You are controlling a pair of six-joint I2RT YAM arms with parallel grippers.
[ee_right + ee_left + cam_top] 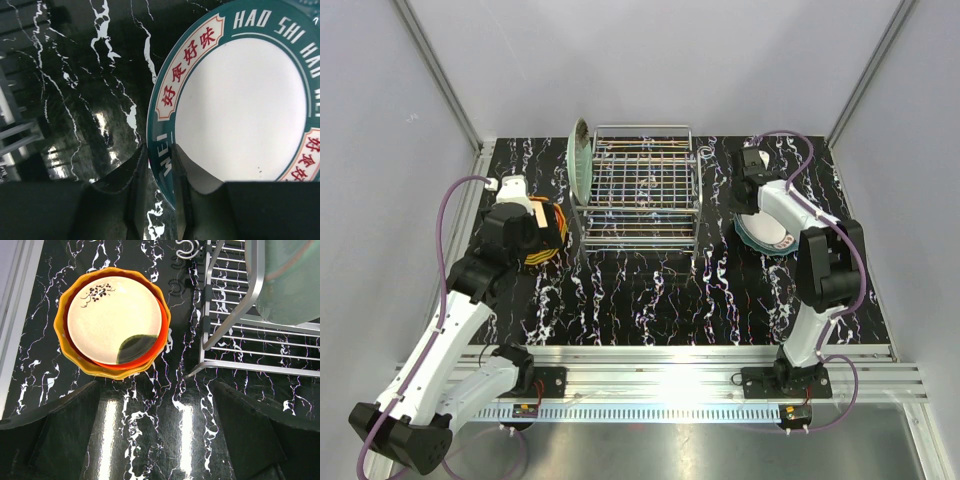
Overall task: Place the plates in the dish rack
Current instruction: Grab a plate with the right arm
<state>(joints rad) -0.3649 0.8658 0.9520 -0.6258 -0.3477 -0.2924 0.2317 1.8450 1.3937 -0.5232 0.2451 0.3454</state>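
the right gripper (159,156) is reaching down over the teal plate (240,110) on the right side of the table (650,300), well apart from the rack (252,290). its two fingers (137,192) are straddling the plate's near rim, one outside the edge and one over the lettered band, with only the width of the rim between them. whether they are actually pinching the rim or just flanking it, i cannot tell. the plate is lying face up (white centre, teal border with red characters and white letters).

the left gripper (156,390) is hovering with its fingers spread wide and nothing between them, above the table near a stack of plates. the stack is sitting to the left of the rack, and the two are not touching. a cream plate (114,315) is lying on top, a red-orange plate (150,357) is showing under it, and an orange plate (100,371) is forming the outer ring.

the rack is sitting at the middle of the table toward the back. a mint plate (581,160) is standing on edge at its left end.
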